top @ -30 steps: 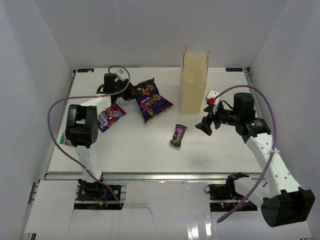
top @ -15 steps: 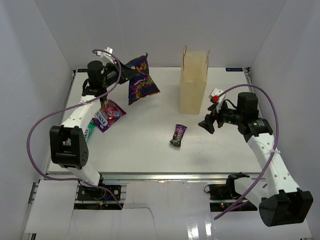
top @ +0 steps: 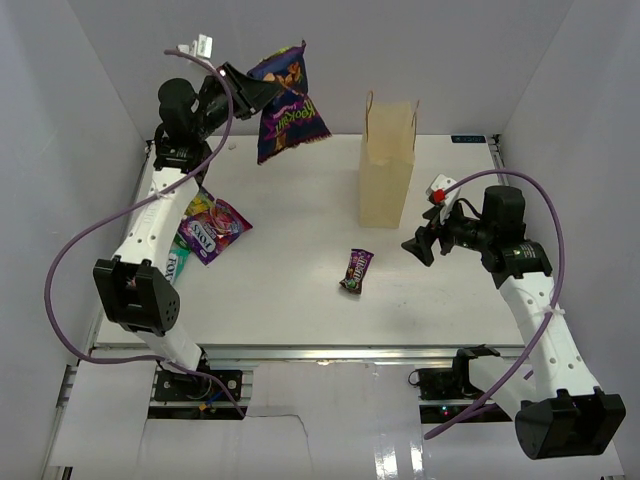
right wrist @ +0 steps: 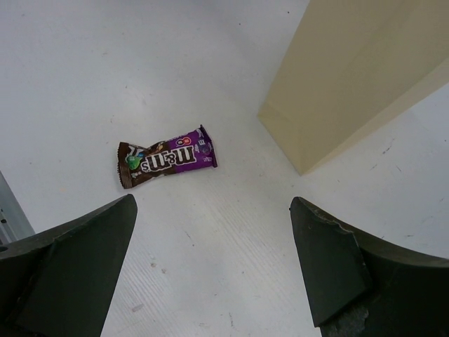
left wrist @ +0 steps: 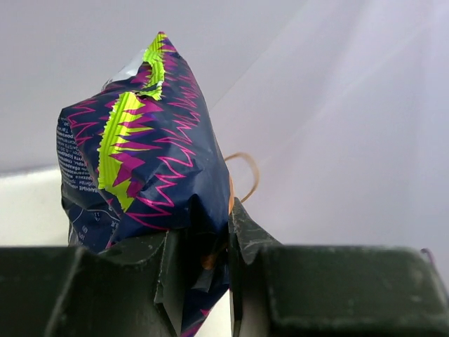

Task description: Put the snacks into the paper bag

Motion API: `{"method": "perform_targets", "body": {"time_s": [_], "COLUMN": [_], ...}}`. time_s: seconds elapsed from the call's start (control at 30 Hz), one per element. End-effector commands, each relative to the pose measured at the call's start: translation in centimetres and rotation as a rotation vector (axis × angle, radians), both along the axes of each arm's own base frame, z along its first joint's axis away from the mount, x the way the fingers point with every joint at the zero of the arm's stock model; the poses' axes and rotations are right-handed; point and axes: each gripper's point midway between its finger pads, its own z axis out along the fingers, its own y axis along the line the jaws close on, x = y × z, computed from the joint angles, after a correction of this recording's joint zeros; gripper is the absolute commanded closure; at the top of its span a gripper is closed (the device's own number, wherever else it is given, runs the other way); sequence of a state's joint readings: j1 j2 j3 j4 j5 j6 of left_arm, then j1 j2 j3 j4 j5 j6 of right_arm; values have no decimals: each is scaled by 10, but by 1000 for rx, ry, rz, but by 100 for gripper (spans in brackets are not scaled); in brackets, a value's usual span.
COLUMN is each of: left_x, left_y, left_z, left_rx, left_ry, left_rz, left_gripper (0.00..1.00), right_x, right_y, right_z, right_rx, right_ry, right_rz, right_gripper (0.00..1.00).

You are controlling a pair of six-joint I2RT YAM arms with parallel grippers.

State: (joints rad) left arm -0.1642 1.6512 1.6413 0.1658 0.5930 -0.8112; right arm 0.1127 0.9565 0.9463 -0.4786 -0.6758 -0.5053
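White wall (top: 420, 50) is backing the left arm (top: 150, 220), reaching high, left claw (top: 252, 95) pinching a packet (top: 290, 112) ahead; right claw (top: 418, 244) is hovering spread.

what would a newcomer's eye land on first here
First is the purple packet, dangling high in the air at the back left, pinched by the left fingers. Next is the tall paper bag, standing upright right of centre. The right fingers are spread wide beside the bag, with a small brown packet lying flat in front of it.
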Motion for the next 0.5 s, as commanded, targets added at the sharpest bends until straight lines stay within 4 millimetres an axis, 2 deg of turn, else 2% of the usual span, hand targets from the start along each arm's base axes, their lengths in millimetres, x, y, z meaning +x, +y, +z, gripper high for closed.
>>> {"method": "perform_targets", "body": {"time_s": [0.0,0.1,0.17,0.2,0.23,0.27,0.3,0.4,0.47], "left_x": [-48,-51,-47,-56,-58,-53,-59,-52,-48], "left_y": [-17,-39,-52,-58,-63,-74,-76,-94,-106], "left_z": [122,144,147,164,169,165,180,186,181], "left_rx": [-101,-126,-127,-146,-152,-155,-175,-181,-166], "left_ry": [-337,-381,-397,-436,-447,-439,-472,-490,-481], "left_rz": [-50,-75,-76,-79,-80,-91,-87,-54,-37], "left_gripper": [100,100,100,100,100,100,100,100,100], "right_x": [-2,-3,-4,-5,-6,-7,-8,-9,-10], "right_y": [-3,-5,-6,-6,-6,-7,-7,-8,-8], "right_z": [3,0,-2,-5,-5,-7,-7,-11,-12], "right_rx": [7,6,9,10,11,10,12,18,21], "right_ry": [-1,5,11,20,18,20,21,32,37], "right_rz": [-20,-27,-34,-33,-35,-36,-36,-41,-44], "right_gripper": [4,4,4,4,4,4,4,4,4]}}
